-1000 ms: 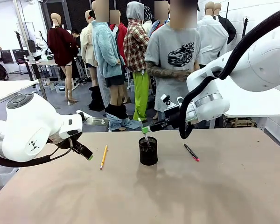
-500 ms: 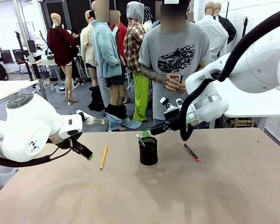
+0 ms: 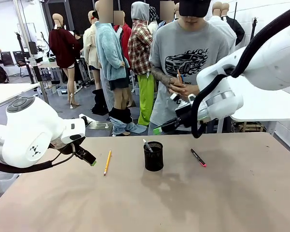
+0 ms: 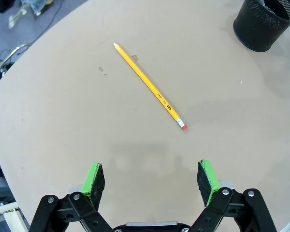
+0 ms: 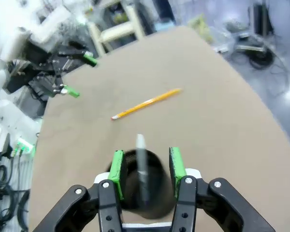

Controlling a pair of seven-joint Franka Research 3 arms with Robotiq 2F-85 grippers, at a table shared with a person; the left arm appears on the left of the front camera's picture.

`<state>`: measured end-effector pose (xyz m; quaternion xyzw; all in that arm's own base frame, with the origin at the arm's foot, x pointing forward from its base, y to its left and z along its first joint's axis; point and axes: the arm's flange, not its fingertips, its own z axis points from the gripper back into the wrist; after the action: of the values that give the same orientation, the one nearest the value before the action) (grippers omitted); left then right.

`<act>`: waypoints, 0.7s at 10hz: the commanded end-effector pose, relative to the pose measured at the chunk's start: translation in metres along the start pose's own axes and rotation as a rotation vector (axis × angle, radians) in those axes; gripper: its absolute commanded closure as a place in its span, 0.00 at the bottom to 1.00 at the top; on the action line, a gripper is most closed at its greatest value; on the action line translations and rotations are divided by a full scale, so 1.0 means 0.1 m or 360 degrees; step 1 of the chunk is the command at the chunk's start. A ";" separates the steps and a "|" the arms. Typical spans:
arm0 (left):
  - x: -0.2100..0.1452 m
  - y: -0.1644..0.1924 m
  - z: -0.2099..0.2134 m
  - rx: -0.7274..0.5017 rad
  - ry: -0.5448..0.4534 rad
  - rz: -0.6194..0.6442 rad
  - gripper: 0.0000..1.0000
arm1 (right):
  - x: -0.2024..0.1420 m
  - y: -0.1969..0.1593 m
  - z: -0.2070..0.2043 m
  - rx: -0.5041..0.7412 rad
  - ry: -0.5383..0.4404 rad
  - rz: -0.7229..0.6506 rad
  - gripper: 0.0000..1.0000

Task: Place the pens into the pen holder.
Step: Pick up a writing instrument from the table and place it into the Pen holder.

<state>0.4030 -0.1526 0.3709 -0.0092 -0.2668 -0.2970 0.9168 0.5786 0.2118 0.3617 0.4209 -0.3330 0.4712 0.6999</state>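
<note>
The small black wire-mesh cylindrical pen holder stands upright around the middle of the plain tan table. One dark pen with a white tip is already in it, leaning toward the robot's left with the tip poking out above the rim.

The right gripper hangs in the air above and behind the pen holder, toward the far edge, clear of it. In its own wrist camera its green pads are parted, and the blurry cup and dark pen show in the gap below. Neither pad touches anything, so it's empty-handed.

The left gripper sits low over the table on the robot's left side. In its wrist view the fingers are spread wide with nothing between them, just bare tabletop.

A long yellow pencil with a red eraser end lies flat on the table just ahead of the left gripper, between it and the pen holder, touching neither. A slim black marker with a pink end lies flat on the robot's right of the pen holder, a bit apart from it.

A person in a grey printed T-shirt stands at the far side with both hands together at chest height. There's something slim in them, but I honestly can't tell what.
</note>
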 end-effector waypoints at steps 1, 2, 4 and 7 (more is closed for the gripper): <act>-0.01 0.02 0.01 0.0000 -0.0002 0.0007 0.00 | 0.26 0.07 0.36 -0.0336 0.0235 -0.0084 0.54; -0.01 0.02 0.01 0.0000 -0.0002 0.0007 0.00 | 0.38 0.04 0.50 -0.0486 0.0415 -0.0177 0.54; -0.01 0.02 0.01 0.0000 -0.0002 0.0007 0.00 | 0.47 -0.08 0.57 -0.0725 0.0920 -0.0438 0.54; -0.01 0.02 0.01 0.0000 -0.0002 0.0007 0.00 | 0.40 -0.14 0.47 -0.0900 0.1314 -0.0609 0.54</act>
<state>0.4029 -0.1527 0.3710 -0.0092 -0.2668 -0.2971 0.9168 0.5854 0.1513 0.3811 0.0619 -0.1491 0.3663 0.9164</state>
